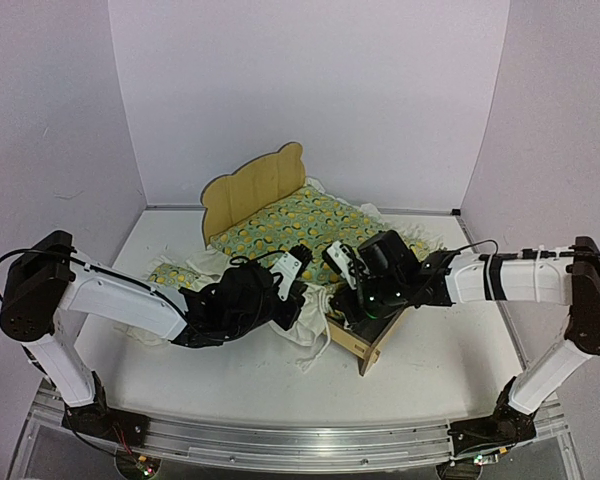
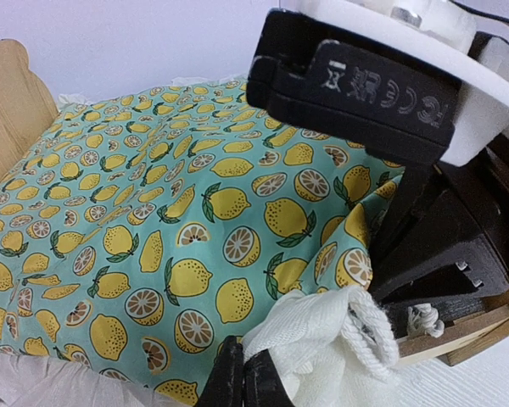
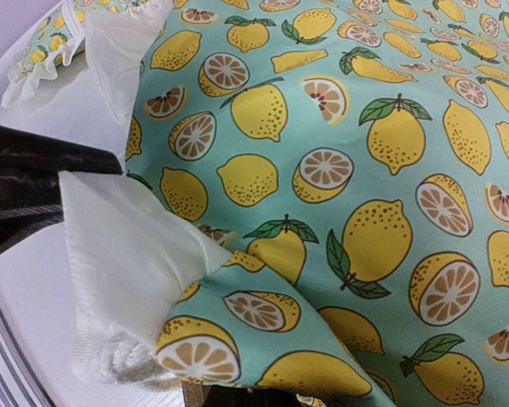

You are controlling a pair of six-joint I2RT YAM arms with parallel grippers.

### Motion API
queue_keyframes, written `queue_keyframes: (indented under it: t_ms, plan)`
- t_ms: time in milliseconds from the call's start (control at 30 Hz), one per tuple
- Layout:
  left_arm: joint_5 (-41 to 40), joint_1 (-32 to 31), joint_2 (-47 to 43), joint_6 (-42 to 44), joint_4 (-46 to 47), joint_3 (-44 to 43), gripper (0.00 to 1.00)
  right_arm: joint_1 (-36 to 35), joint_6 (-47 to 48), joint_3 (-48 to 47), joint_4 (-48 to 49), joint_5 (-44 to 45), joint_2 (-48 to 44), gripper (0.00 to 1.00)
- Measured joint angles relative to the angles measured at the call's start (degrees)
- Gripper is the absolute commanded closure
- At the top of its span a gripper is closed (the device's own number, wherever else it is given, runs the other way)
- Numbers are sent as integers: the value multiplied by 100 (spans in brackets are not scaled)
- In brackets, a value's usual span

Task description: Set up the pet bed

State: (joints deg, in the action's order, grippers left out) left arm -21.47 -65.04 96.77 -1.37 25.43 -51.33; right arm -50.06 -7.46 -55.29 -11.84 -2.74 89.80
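Observation:
The pet bed stands in the middle of the table, its bear-ear headboard [image 1: 252, 190] at the back and its plywood foot end [image 1: 365, 345] near me. The lemon-print quilt [image 1: 310, 225] covers it and hides most of the base panel. My left gripper [image 1: 292, 268] is at the quilt's foot edge. In the left wrist view its gripper [image 2: 242, 381] is shut on the quilt's white ruffle [image 2: 322, 339], next to the foot rail [image 2: 458, 335]. My right gripper [image 1: 340, 262] is just right of it. Its jaws [image 3: 237, 397] are mostly hidden under a raised fold of quilt [image 3: 263, 314] that they pinch.
The small matching pillow [image 1: 175, 272] lies on the table left of the bed and shows in the right wrist view [image 3: 42, 51]. White ruffle hangs over the bed's near left corner [image 1: 300, 345]. My right arm's body [image 2: 365, 93] is close above the left gripper.

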Motion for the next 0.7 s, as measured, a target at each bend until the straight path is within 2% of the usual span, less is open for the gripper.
queue_keyframes:
  t_ms: [267,367,467,600,700]
  plan:
    - [33,0,0,-2,0,-2,100,-129,103,824,592,160,-31,100]
    - [35,0,0,-2,0,-9,100,-138,164,855,656,225,-28,100]
    - [35,0,0,0,0,-9,100,-138,-153,748,487,133,-22,99]
    - [35,0,0,-2,0,-9,100,-133,-984,267,-98,-251,17,86]
    - [39,0,0,0,0,-9,100,-127,-1556,-264,-699,-501,48,63]
